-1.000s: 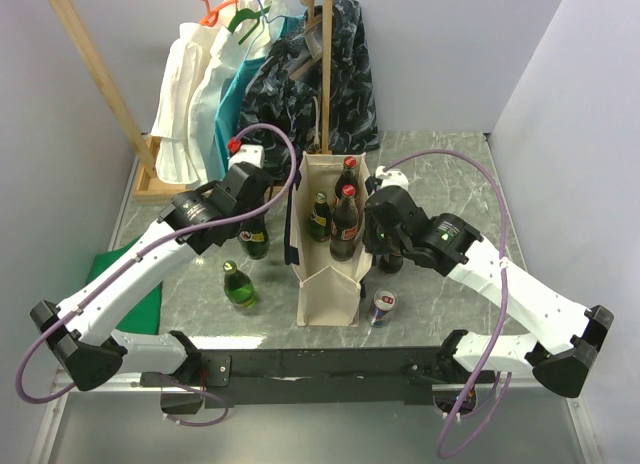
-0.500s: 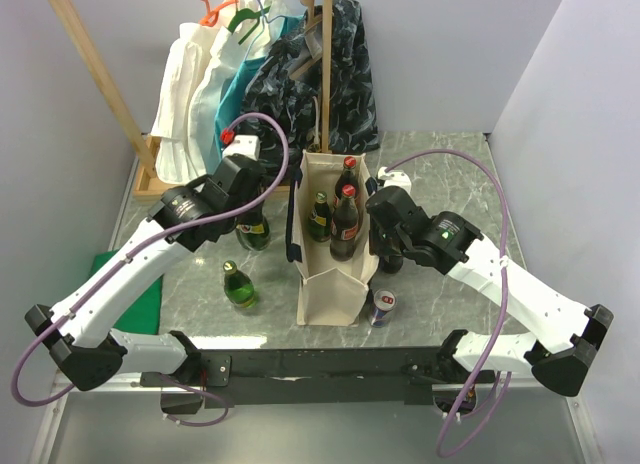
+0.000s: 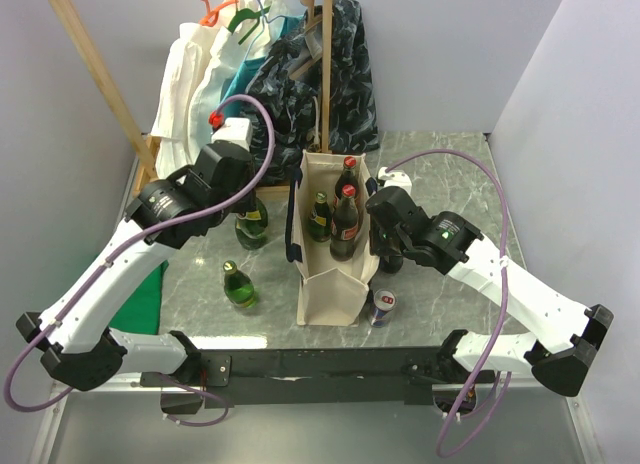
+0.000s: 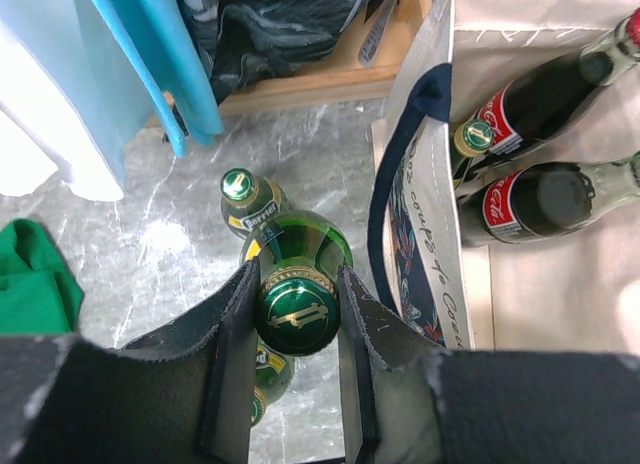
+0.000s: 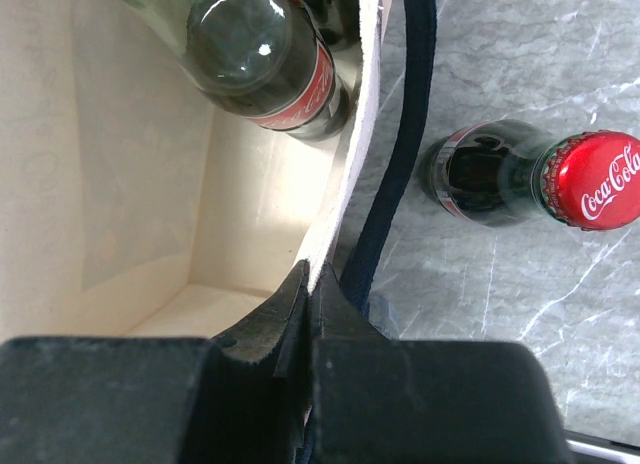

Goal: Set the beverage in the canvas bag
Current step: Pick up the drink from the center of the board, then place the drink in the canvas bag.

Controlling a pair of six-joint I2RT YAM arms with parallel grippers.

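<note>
Left gripper (image 4: pixel 297 284): jaws clamped on the capped neck of the held green bottle (image 4: pixel 297 319), which sits just left of the canvas bag (image 3: pixel 330 289), outside it. Right gripper (image 5: pixel 308 284): jaws pressed together, pinching the bag's right rim.

Count:
- In the bag, far half: two bagged cola bottles (image 4: pixel 540 199) and one bagged green bottle (image 4: pixel 475 136). The near half shows bare floor.
- On the table (image 3: pixel 450 174): two loose green bottles, one beyond the held one (image 4: pixel 238 184) and one nearer (image 3: pixel 238 284).
- One loose cola bottle (image 5: pixel 500 174) just right of the bag.
- One can (image 3: pixel 383 306) at the bag's near right corner.

Hanging clothes (image 3: pixel 290 74) crowd the far left edge.
</note>
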